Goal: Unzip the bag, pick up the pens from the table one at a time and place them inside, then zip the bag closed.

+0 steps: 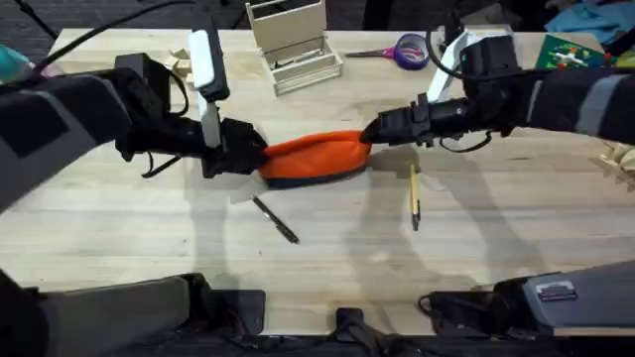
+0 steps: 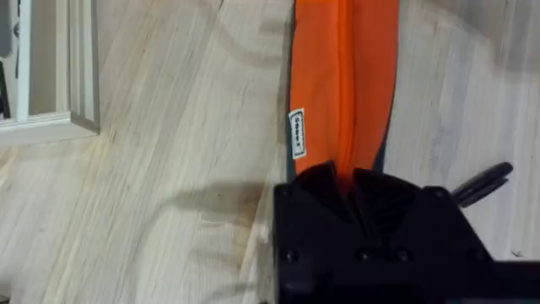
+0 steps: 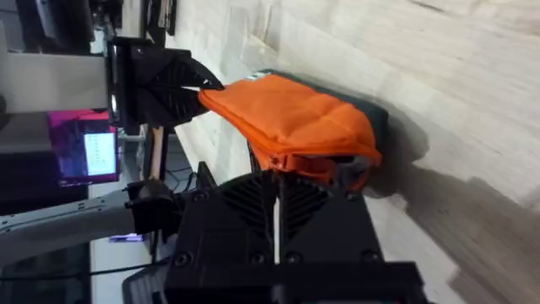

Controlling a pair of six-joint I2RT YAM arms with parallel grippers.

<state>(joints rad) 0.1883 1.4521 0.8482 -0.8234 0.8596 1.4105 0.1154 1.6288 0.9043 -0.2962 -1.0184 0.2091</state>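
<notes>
left hand – bag end clamped | right hand – far end clamped

From overhead you look down and forward across the table from above the arm bases. Each wrist camera sits close behind its own fingers, facing along the bag from opposite ends; all three views share that bag.

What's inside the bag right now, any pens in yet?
Can't see inside: the bag looks zipped, held at its ends by the left gripper and right gripper. The black pen and tan pen lie on the table.
</notes>
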